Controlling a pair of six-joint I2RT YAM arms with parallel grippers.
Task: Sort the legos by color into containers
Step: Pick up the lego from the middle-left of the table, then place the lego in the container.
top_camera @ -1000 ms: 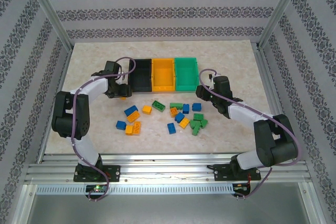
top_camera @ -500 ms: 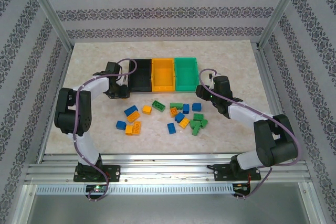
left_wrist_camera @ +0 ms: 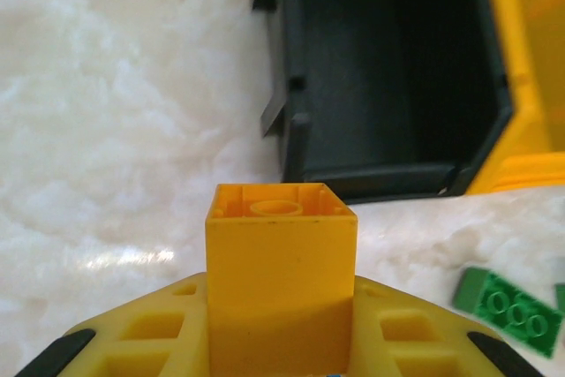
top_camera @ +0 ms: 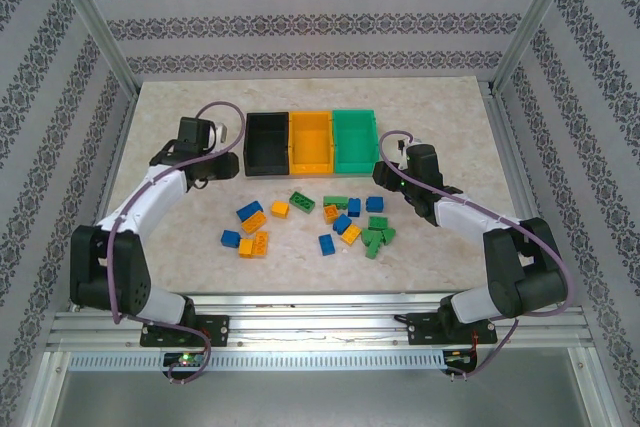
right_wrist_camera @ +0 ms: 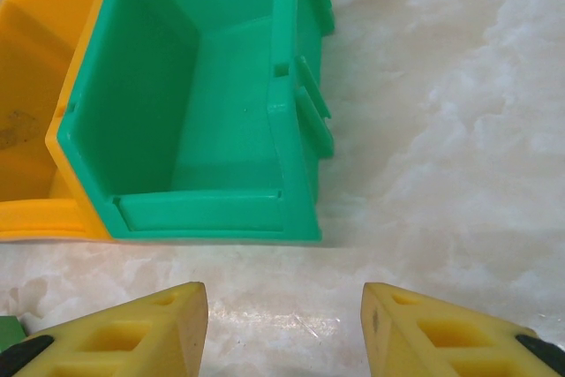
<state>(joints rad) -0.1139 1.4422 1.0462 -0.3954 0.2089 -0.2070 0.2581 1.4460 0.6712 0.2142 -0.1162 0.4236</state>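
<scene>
My left gripper [top_camera: 212, 165] hovers just left of the black bin [top_camera: 267, 143], shut on a yellow-orange brick [left_wrist_camera: 281, 271] that stands upright between its fingers [left_wrist_camera: 141, 342]. The black bin's inside [left_wrist_camera: 388, 77] lies ahead of the brick, with the orange bin [top_camera: 310, 143] beside it and the green bin [top_camera: 355, 140] at the right end. My right gripper [top_camera: 386, 177] is open and holds nothing, its fingers [right_wrist_camera: 115, 333] low over the table just in front of the green bin [right_wrist_camera: 194, 103]. Several blue, green and yellow-orange bricks [top_camera: 335, 217] lie scattered in front of the bins.
A green brick [left_wrist_camera: 510, 306] lies on the table to the right of the held one. Metal frame posts and patterned walls ring the marble table [top_camera: 440, 117], and a rail runs along its near edge. Open table lies left of the black bin and right of the green one.
My left arm has raised its gripper beside the black bin's front corner, carrying the yellow-orange brick, and its elbow has dropped towards the near left. The right arm has stayed still.
</scene>
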